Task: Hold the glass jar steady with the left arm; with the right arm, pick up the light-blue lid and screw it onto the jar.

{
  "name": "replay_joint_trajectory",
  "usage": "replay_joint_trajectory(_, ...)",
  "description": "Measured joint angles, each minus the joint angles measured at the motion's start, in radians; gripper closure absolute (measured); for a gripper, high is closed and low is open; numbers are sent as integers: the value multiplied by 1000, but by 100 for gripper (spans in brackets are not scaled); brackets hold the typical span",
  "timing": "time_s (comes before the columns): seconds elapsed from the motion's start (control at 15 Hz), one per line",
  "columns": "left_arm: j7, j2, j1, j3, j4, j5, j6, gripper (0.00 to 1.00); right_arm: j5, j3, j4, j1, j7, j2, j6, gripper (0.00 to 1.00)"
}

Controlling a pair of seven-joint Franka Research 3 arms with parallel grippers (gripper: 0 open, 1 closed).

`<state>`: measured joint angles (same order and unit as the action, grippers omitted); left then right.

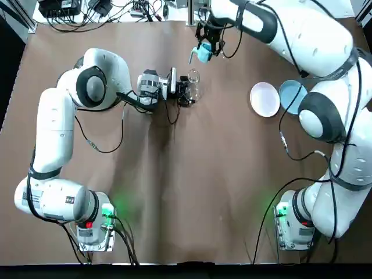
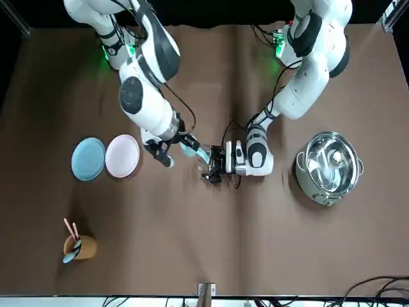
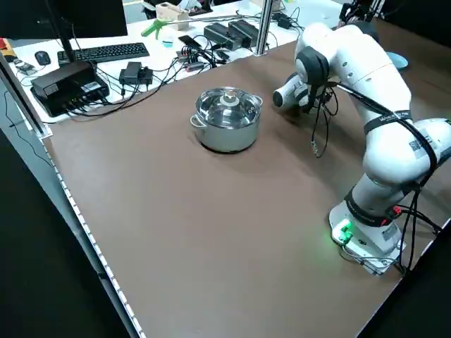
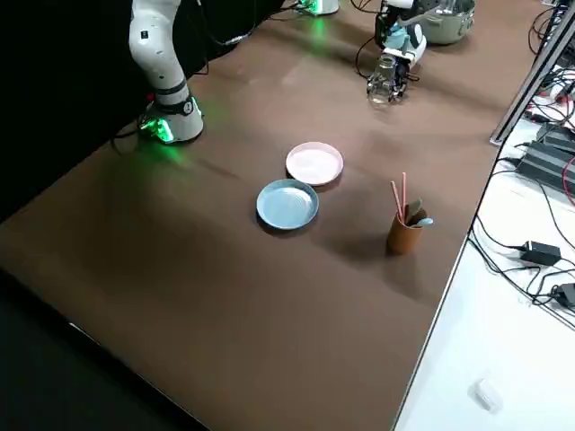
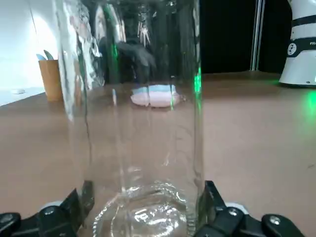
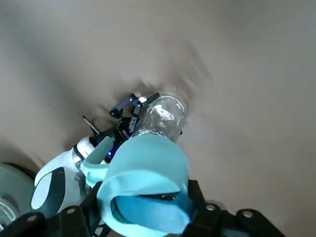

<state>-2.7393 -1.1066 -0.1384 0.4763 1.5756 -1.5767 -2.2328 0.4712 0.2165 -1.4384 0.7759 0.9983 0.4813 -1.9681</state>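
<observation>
Left gripper (image 1: 187, 93), jaws clamped on the clear glass jar (image 1: 194, 83), steadies it on the brown tabletop (image 1: 174, 192) while right gripper (image 1: 204, 50), jaws pinching the light-blue round lid (image 6: 143, 182), hovers close by.

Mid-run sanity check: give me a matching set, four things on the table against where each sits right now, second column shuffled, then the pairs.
Things:
1. glass jar
2. light-blue lid
3. steel pot
4. pink plate

Places:
A. beside the blue plate, on the robot's right side
B. clamped in the right gripper, off the table, not yet on the jar
C. upright on the table between the fingers of the left gripper
D. on the robot's left side of the table, its own lid on

Pairs: 1-C, 2-B, 3-D, 4-A
</observation>
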Motion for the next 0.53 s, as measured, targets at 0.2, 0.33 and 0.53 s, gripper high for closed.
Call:
replay_joint_trajectory(0.2, 1, 0, -2, 0, -1, 0, 0, 5, 0, 0, 2, 22, -10, 36, -23, 29)
replay_joint_trajectory(0.33, 1, 0, -2, 0, -1, 0, 0, 5, -1, 0, 6, 30, -55, 45, -23, 29)
replay_joint_trajectory(0.53, 1, 0, -2, 0, -1, 0, 0, 5, -1, -1, 13, 41, -191, 48, -23, 29)
